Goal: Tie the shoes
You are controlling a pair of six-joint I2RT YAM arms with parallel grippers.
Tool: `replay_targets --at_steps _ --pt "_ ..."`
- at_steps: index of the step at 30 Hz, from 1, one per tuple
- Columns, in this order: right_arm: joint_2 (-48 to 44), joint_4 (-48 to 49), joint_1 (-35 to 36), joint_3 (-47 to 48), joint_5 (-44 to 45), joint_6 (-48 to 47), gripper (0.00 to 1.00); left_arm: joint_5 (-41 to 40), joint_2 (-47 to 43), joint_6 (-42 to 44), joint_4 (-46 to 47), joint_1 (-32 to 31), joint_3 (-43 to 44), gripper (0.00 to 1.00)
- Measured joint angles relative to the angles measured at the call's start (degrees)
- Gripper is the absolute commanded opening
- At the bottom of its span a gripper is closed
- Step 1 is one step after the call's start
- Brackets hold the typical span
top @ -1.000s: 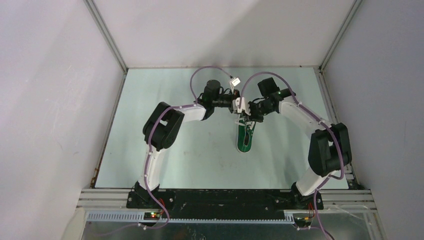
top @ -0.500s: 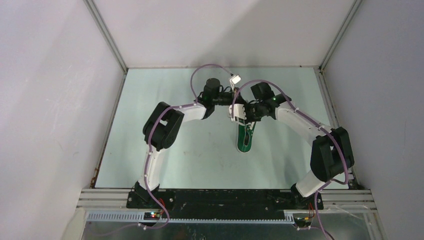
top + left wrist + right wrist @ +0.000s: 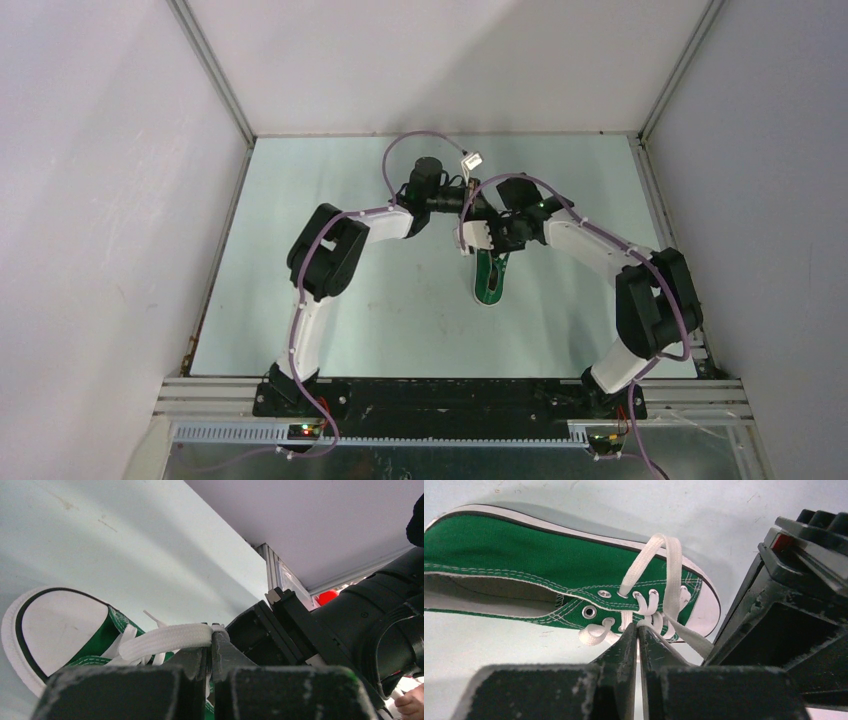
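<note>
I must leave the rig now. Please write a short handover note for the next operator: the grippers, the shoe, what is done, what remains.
Grippers: the left gripper has its jaws shut on a white lace stretched from the shoe. The right gripper has its jaws shut by the eyelets; whether it pinches a lace is unclear.
Shoe: the green sneaker lies on the table, under both grippers.
Done: laces are threaded; one lace loop stands up.
To do: no knot or bow shows yet.

Bent inward: left arm (image 3: 325, 255), right arm (image 3: 600, 245), wrists close; left tool (image 3: 210, 641) clamped, right tool (image 3: 638, 630) closed.
</note>
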Motion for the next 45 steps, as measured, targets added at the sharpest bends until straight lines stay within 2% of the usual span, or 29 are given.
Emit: replay_targets --at_steps 2,5,8,11,15,24,32,36,38,41,43,45 --pt "0.6 0.5 0.1 -0.2 0.5 0.9 0.16 -0.2 0.0 0.9 -1.5 0.0 0.0 0.02" --pt "1.0 0.0 -0.5 -0.5 0.0 1.7 0.33 -0.5 0.0 1.7 -2.9 0.0 0.0 0.02" --pt "1.0 -5.7 -3.0 0.7 -4.6 0.5 0.39 -0.7 0.0 3.0 -4.4 0.0 0.0 0.01" --pt "1.6 -14.6 -8.0 5.1 -9.1 -2.5 0.41 -1.1 0.0 4.0 -5.7 0.0 0.0 0.01" --pt "2.9 -20.3 -13.7 10.8 -12.3 -5.9 0.43 -1.6 0.0 5.0 -7.2 0.0 0.0 0.01" --pt "9.6 -20.0 -14.2 11.6 -15.3 -9.1 0.48 -1.9 0.0 7.5 -10.1 0.0 0.0 0.01" --pt "10.2 -11.8 -12.8 6.2 -15.4 -8.5 0.48 -1.9 0.0 8.6 -11.2 0.1 -0.1 0.01" --pt "10.2 -8.1 -12.8 3.8 -14.5 -8.1 0.44 -1.9 0.0 8.6 -11.2 0.1 -0.1 0.01" --pt "10.2 -6.0 -12.8 3.1 -14.3 -7.9 0.34 -1.9 0.0 8.6 -11.2 0.1 -0.1 0.01" --pt "10.2 -3.0 -12.9 2.3 -13.9 -7.1 0.1 -1.9 0.0 8.6 -11.2 0.1 -0.1 0.01" --pt "10.2 -1.6 -12.9 2.1 -13.5 -6.1 0.0 -1.9 0.0 8.7 -11.3 0.2 -0.1 0.01" --pt "10.1 -0.8 -13.4 2.1 -13.3 -5.5 0.0 -2.0 0.0 8.7 -11.6 0.2 -0.1 0.01"
